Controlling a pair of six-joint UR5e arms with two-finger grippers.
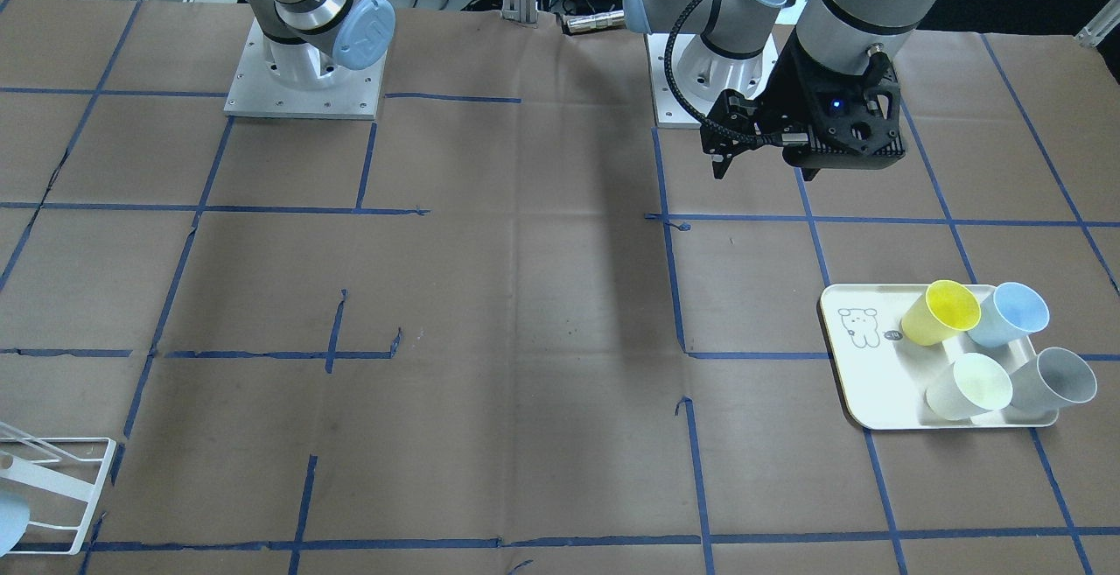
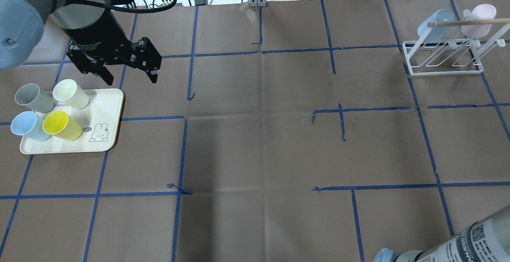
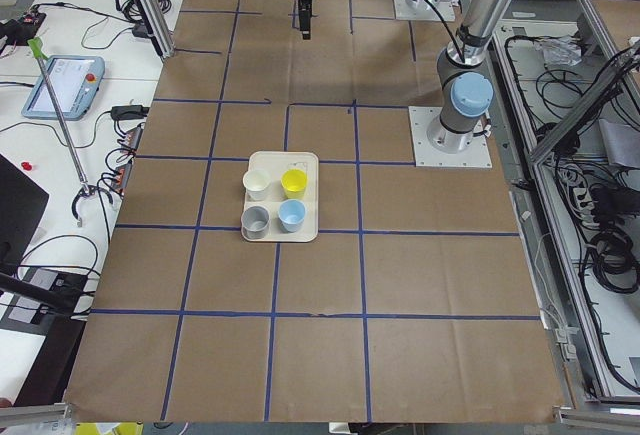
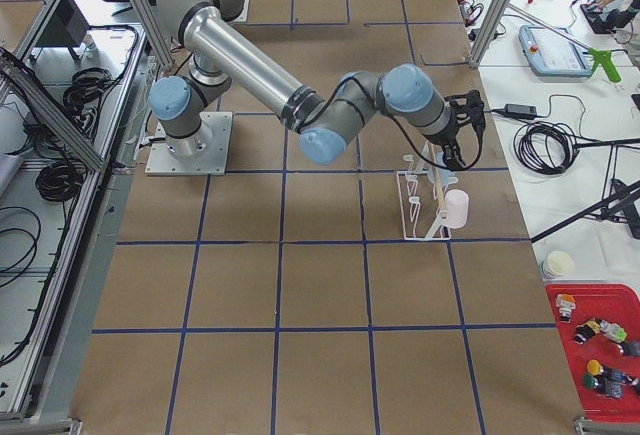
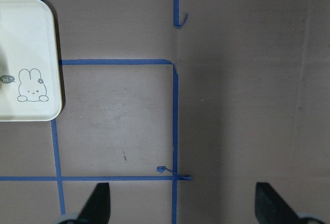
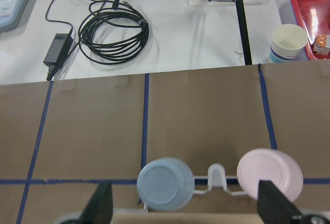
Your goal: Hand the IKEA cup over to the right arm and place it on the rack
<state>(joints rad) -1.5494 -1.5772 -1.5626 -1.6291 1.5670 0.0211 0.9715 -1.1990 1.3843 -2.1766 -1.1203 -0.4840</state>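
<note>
Left hand (image 1: 764, 169) spread (well apart from tray (image 1: 875, 382)).

We see a table (image 2: 255, 154) covered with brown paper and divided into squares by blue tape (image 2: 295, 50). On it lie a cream tray (image 2: 107, 102) at the robot's left end and a white wire rack (image 2: 446, 72) at the right end. The right arm's base plate (image 1: 262, 107) and the left arm's base plate (image 1: 669, 111) also sit on it.

Holds the left arm (image 1: 862, 6) raised not far from its base, wrist turned straight down, with the left gripper (image 2: 130, 77) spread wide, both fingers pointing downward and gripping nothing. Stretches the right arm (image 4: 250, 55) far out from its base, elbow folded, wrist angled down, with the right gripper (image 6: 184, 206) likewise spread wide and empty.
</note>
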